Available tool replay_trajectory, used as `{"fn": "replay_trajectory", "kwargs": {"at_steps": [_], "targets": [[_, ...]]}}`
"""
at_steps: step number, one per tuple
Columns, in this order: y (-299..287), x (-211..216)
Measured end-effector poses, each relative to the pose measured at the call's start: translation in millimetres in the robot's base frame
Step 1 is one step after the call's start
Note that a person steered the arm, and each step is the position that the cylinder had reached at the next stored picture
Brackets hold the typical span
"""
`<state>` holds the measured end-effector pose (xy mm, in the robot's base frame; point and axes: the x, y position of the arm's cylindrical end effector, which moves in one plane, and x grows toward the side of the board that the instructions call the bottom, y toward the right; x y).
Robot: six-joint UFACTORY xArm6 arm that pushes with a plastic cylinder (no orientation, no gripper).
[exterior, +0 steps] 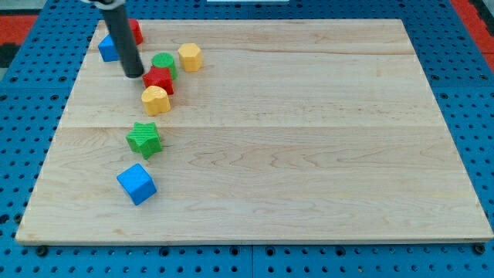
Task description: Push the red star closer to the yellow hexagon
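My tip (135,75) rests on the worktop (309,139) just left of the red star (159,80), holding nothing. The star sits between a green block (164,64) and a yellow block (156,100), with the yellow hexagon (190,57) near its upper right.

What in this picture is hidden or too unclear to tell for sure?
- Red block at the view's top left: the rod covers most of it, shape unreadable.
- Blue block beside it: partly behind the rod.
- My tip: contact with the red star cannot be told.
- Green block: partly behind the star.
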<state>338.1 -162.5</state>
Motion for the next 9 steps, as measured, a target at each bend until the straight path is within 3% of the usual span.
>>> {"fn": "replay_trajectory", "kwargs": {"at_steps": [1, 2, 4, 5, 6, 8, 9], "targets": [[30, 18], [15, 38], [93, 61], [110, 110], [138, 77], [142, -54], [142, -85]]}}
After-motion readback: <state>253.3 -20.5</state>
